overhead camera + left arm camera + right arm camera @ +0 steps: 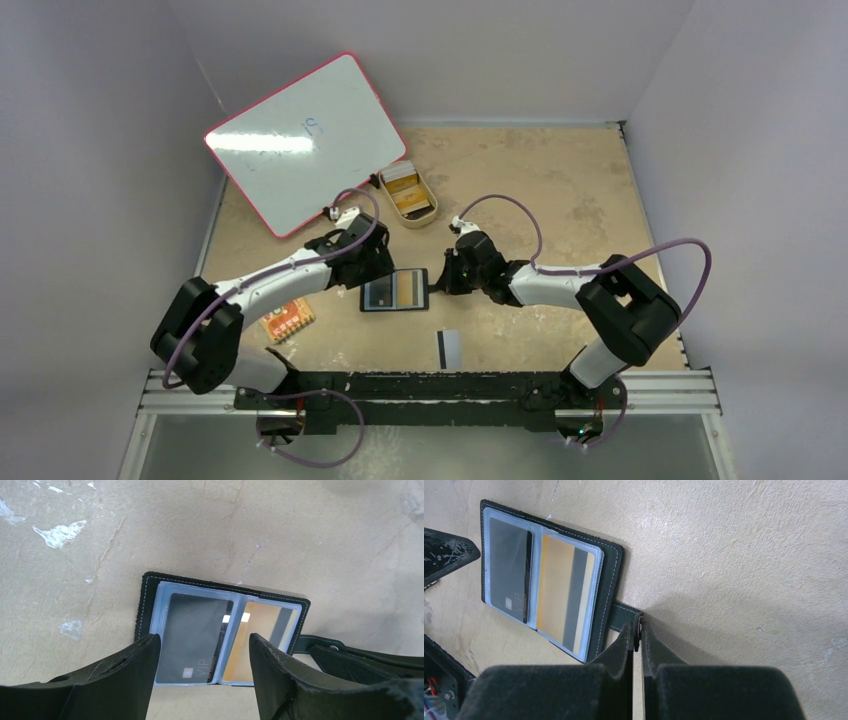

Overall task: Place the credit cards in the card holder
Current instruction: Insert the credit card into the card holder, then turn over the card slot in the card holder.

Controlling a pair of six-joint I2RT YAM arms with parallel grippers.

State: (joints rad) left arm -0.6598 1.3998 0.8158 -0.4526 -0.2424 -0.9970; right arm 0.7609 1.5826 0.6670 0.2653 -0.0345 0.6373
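Whiteboard (300, 140) with a red rim sits at the far left corner of the table (560, 190). Nearer the arms, a small orange spiral-bound notebook lies flat beside the left arm.

The left gripper (205, 647) hangs over the left part of the card holder (395, 290), its fingers (125, 680) spread wide with nothing between them; whether they touch the holder cannot be told. The card holder lies open and flat near the middle of the table, between the two grippers. Its left clear pocket holds a dark grey card (192, 635), and its right pocket holds an orange-gold card (260, 630) with a grey stripe.

Beyond the holder, a tan oval tray (408, 193) stands just beside the whiteboard's lower corner, with what looks like a few more cards inside. On the near side, a pale card with a black stripe (449, 347) lies alone on the table, apart from the holder.

At the holder's right edge, its snap tab (624, 616) sticks out toward the right gripper (638, 630). That gripper's fingers (616, 655) are pressed together, pinching the end of the tab.
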